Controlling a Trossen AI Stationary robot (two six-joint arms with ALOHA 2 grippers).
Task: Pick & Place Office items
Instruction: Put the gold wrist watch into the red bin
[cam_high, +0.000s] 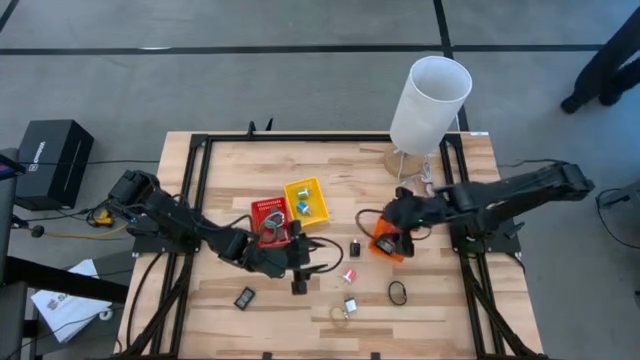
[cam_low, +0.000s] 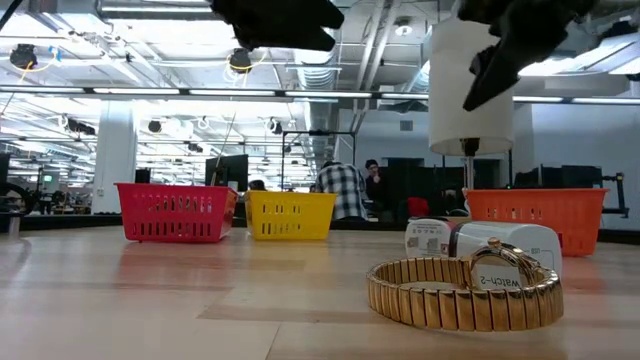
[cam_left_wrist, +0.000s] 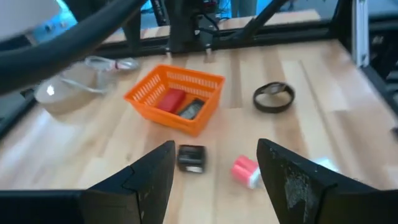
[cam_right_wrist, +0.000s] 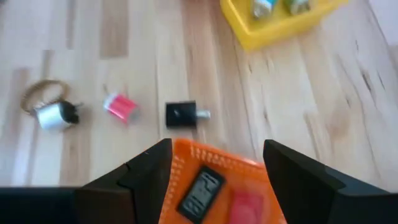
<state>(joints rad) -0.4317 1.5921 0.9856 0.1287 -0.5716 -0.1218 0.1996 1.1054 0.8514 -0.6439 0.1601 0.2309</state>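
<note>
Currently the left gripper (cam_left_wrist: 214, 171) hovers part open and empty over the small black block (cam_left_wrist: 191, 157) and pink clip (cam_left_wrist: 245, 169); it should centre on one, then descend squarely. Right gripper (cam_right_wrist: 214, 165), also open and empty, hangs above the orange tray (cam_right_wrist: 186, 152)

small office items (cam_high: 349, 276) scattered loose on the wood

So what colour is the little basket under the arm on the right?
Orange basket, clearest in the left wrist view; the open right gripper hangs over it.
</note>
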